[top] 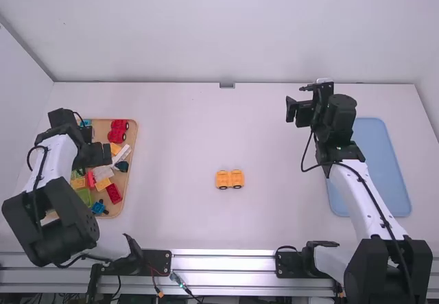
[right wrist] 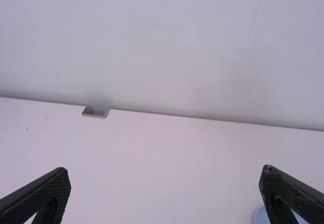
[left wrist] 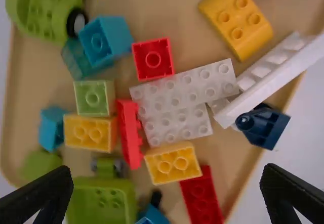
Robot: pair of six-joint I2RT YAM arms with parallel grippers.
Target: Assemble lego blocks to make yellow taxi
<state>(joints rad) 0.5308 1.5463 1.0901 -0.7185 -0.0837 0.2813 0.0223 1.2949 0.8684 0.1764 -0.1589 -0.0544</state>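
The released left hand (top: pixel 103 154) hangs over the tan rectangular tray (top: pixel 133 139); right of it are a yellow wheeled plastic block (top: pixel 230 179) and, farther, the released right hand (top: pixel 291 110).

- Open room on the table (top: pixel 178 153) between the wooden tray (top: pixel 103 129) and the right arm (top: pixel 360 187).
- The yellow car (top: pixel 230 179) stands within that stretch.
- The left arm (top: pixel 58 154) overhangs the tray's left side.

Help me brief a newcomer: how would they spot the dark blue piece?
Left on the table lies a tan tray. At its right edge, beside a long white piece, sits the dark blue piece. The tray's other blue pieces are lighter.
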